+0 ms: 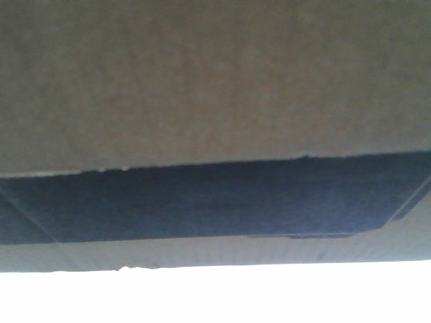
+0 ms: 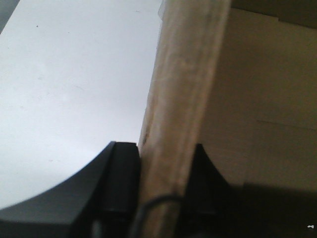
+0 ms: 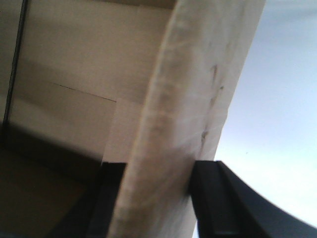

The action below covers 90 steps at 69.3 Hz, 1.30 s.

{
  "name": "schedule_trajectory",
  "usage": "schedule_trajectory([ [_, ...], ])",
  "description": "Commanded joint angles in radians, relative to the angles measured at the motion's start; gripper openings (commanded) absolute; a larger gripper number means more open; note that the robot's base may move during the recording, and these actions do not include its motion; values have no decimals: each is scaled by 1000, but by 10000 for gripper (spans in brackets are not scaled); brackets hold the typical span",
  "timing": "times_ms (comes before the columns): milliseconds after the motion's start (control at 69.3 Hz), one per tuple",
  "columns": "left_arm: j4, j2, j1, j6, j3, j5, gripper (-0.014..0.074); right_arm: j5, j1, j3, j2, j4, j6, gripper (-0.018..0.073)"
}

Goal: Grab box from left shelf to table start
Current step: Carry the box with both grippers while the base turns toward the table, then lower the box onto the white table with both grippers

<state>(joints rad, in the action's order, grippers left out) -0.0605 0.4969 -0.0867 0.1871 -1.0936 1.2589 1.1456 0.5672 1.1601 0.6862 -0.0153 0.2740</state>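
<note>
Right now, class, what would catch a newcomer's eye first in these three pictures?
A big brown corrugated cardboard box fills the front view, its wide black printed panel crossing the middle. In the wrist views, the left black fingers and right black fingers clamp a pale cardboard wall, with a bright white surface beside it.

Honestly can't tell what sort of place this is, all that shows is a big brown cardboard box (image 1: 202, 81) and a plain white tabletop (image 2: 64, 99).
</note>
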Motion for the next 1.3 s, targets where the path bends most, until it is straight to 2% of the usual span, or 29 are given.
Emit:
schedule_trajectory([
  [0, -153, 1, -21, -103, -37, -87, -93, -155, -1, 33, 0, -19, -41, 59],
  [1284, -165, 1, -21, -103, -37, -107, -93, -169, -1, 33, 0, -19, -41, 59],
])
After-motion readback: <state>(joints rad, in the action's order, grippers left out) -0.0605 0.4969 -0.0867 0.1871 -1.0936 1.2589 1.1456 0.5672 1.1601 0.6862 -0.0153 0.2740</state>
